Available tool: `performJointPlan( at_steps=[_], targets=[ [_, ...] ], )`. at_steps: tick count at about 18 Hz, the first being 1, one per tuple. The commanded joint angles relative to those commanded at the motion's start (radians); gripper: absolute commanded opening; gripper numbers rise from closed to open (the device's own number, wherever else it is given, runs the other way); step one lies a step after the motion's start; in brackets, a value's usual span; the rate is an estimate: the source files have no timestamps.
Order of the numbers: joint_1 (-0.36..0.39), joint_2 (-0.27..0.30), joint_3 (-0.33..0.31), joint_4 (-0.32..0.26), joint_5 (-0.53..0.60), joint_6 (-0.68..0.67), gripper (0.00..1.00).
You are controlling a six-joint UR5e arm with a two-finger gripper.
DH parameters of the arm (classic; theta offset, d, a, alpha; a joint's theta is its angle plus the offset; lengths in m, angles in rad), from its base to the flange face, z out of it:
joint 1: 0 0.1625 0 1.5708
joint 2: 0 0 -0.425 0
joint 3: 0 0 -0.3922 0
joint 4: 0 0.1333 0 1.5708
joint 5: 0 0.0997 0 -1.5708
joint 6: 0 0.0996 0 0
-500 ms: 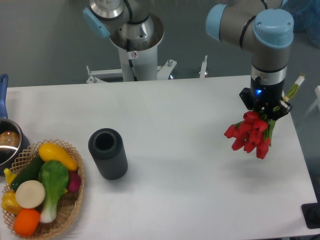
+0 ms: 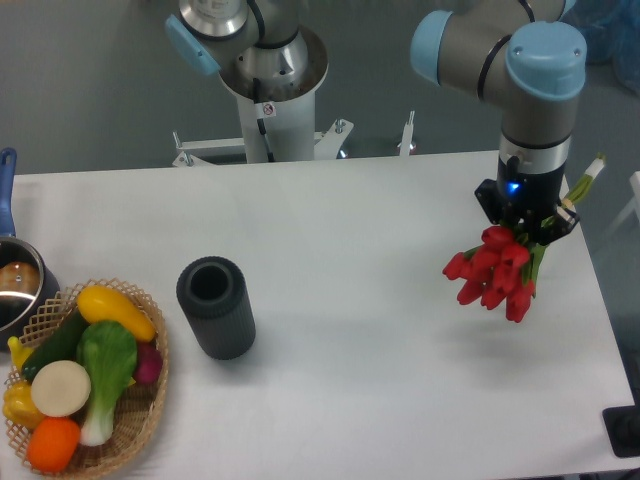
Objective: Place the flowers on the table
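Observation:
The flowers, a bunch of red tulips with pale green stems, hang tilted above the right part of the white table. The buds point down-left and the stem ends stick out up-right past the wrist. My gripper is shut on the stems, just above the buds, and holds the bunch clear of the tabletop; a faint shadow lies under it. The fingertips are mostly hidden by the buds and the wrist.
A dark cylinder stands left of centre. A wicker basket with vegetables sits at the front left corner, a pot behind it. The table's right edge is close to the flowers.
The gripper and flowers have shifted slightly left and up; the hold is unchanged.

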Motion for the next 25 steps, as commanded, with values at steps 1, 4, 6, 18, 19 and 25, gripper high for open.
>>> performJointPlan(
  at_steps=[1,4,6,18,19,25],
  targets=[
    [-0.008,-0.008,-0.006,0.0,0.003,-0.003,0.27],
    [-0.046,-0.032,-0.038,0.003,0.008,-0.015,0.31],
    [-0.058,-0.041,-0.06,0.008,0.006,-0.037,0.39],
    [-0.12,-0.006,-0.095,0.02,0.047,-0.124,1.0],
    [-0.112,0.003,-0.095,0.017,0.057,-0.121,1.0],
    [-0.088,0.047,-0.092,0.015,0.048,-0.11,1.0]
  ],
)
